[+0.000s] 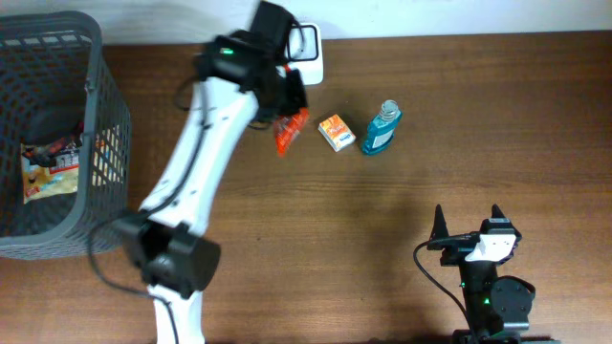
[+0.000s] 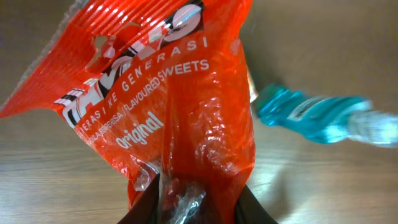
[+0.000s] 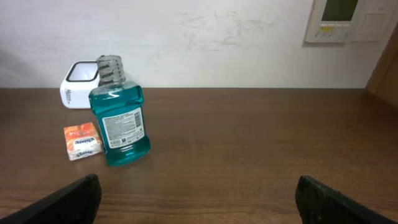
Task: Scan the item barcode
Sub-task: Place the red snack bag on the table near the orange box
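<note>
Left jaws: closed narrow on one end of the sweets bag point(image 2: 168, 106); dark fingers point(image 2: 144, 213) pinch the crumpled plastic from both sides.
Sweets bag: red-orange, white print reading "flavoured sweets" and "Original"; sticks out past the jaws, just beside the scanner point(image 1: 308, 55) on its near side. Contact with the tabletop point(image 1: 316, 239): cannot tell.
Left arm point(image 1: 206, 143): white, slants from the near edge up to the far side.
Scanner: white box with a dark window, at the far edge.
Small box point(image 1: 337, 132): orange and white, lies just right of the bag, apart from it.
Mouthwash bottle point(image 1: 382, 128): blue liquid, clear cap, upright, just beside the small box on the side away from the bag.
Right jaws: spread wide, gripping nothing; over bare wood at the near right, well apart from the items.
Basket point(image 1: 96, 115): dark grey mesh, far left; a printed packet point(image 1: 50, 169) lies inside.
</note>
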### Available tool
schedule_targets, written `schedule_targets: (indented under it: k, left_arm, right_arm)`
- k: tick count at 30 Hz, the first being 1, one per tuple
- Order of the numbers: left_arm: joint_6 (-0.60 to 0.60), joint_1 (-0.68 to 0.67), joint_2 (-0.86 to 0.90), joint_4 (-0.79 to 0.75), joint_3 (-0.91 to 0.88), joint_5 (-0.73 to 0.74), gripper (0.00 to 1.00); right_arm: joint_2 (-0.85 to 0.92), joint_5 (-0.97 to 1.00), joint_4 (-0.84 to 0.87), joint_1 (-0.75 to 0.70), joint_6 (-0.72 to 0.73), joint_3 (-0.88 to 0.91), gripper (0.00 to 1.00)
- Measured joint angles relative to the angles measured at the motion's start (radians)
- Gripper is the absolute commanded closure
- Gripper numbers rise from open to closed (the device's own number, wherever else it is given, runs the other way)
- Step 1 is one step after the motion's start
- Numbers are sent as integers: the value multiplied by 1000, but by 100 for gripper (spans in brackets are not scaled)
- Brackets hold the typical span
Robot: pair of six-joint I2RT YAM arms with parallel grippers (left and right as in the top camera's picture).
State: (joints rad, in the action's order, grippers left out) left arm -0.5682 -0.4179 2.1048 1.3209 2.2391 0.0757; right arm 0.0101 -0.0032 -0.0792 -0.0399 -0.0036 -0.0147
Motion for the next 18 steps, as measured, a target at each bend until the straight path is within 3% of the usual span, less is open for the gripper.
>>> schedule_targets:
  k: [4,6,7,9,12,15,18]
  left_arm:
    - [0,-63,183,-9,0,-6,97]
    - [0,-80,255,-9,-1,-5,85]
    - [0,-85,269,-8,-2,-6,76]
    - [2,-93,276,-9,-3,-6,35]
    - [8,-100,276,-12,-3,-5,1]
    - [54,-100,276,2,47,14,0]
    - [103,-91,276,74,221,40,2]
  right_arm:
    - [0,0,0,0,0,0,2]
    - [0,0,0,0,0,0,2]
    - [0,0,0,0,0,0,2]
    - [0,0,0,0,0,0,2]
    - [0,0,0,0,0,0,2]
    - [0,0,0,0,0,0,2]
    - [0,0,0,0,0,0,2]
